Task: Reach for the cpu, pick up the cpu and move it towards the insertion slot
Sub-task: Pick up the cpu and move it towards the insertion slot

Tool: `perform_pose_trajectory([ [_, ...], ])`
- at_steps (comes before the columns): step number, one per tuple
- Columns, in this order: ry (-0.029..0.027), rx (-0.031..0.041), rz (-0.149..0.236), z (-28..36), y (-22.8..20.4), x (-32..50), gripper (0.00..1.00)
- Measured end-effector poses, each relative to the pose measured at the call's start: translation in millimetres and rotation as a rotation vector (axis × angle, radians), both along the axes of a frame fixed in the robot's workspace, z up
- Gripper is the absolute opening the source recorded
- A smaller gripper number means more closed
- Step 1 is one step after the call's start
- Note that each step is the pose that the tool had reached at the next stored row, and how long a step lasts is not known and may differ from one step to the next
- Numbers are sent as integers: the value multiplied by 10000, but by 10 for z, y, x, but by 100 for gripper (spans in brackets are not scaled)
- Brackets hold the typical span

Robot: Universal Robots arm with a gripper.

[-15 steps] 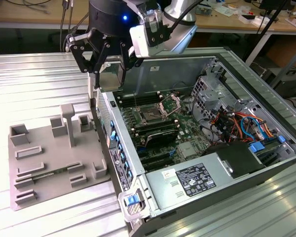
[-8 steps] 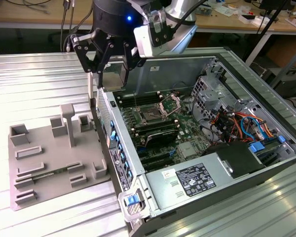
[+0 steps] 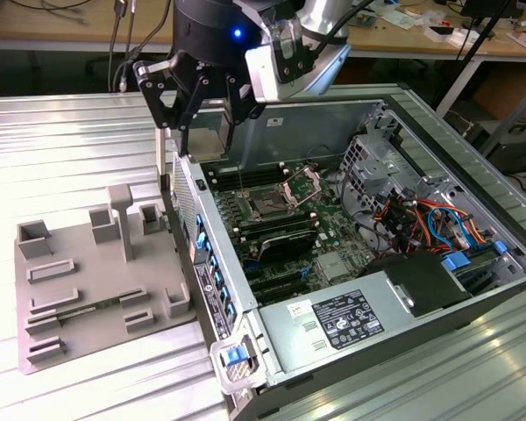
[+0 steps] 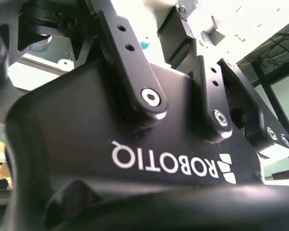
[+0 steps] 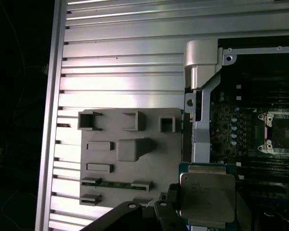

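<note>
In the exterior view my gripper hangs above the far left corner of the open computer case, shut on the cpu, a small flat pale square held between its black fingers. The first wrist view shows the cpu as a silvery square with a green rim, with a black finger against its edge. The insertion slot lies on the green board further into the case, its shiny hinged frame raised. In the first wrist view the insertion slot appears apart from the cpu. The second wrist view looks along the gripper's black linkages and one finger.
A grey tray with raised holders lies on the ribbed metal table at the exterior view's left. The case holds black memory slots, a power supply and cable bundles. Its walls stand up around the board.
</note>
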State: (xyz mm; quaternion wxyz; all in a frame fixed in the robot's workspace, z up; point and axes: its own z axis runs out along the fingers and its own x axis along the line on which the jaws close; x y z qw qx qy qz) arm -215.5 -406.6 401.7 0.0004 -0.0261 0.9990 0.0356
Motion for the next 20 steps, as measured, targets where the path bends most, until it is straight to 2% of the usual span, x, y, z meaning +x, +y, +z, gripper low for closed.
perform_pose_trajectory([
  [20, 0, 0, -1, -10, 0, 158, 54],
])
